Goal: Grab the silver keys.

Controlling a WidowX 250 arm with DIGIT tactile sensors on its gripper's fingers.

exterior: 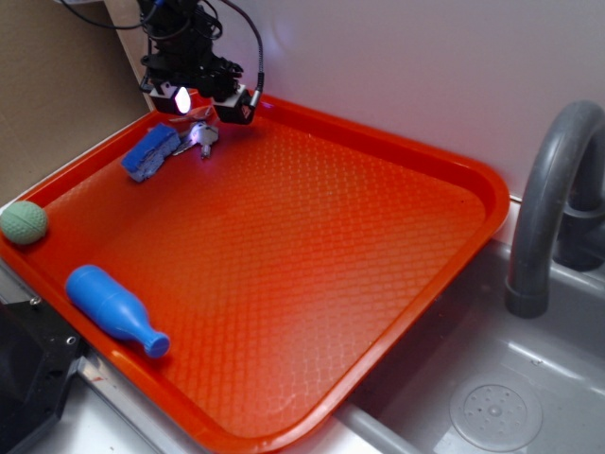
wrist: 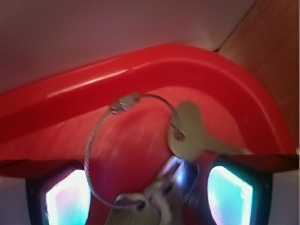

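Note:
The silver keys (exterior: pixel 201 137) lie on the orange tray (exterior: pixel 492 189) near its far left corner, just right of the blue sponge (exterior: pixel 151 151). My gripper (exterior: pixel 210 109) hangs directly over them, low, with its lit pads spread apart. In the wrist view the keys (wrist: pixel 187 133) and their thin wire ring (wrist: pixel 91 145) lie between the two fingers (wrist: pixel 65 197), partly blurred. The gripper (wrist: pixel 145 197) is open around the keys, and the pads do not press on them. The tray's back rim (wrist: pixel 140 70) curves close behind.
A green ball (exterior: pixel 24 222) sits at the tray's left edge. A blue bottle-shaped toy (exterior: pixel 113 307) lies near the front left. A grey faucet (exterior: pixel 548 208) and sink (exterior: pixel 492 407) stand to the right. A white wall rises behind the tray.

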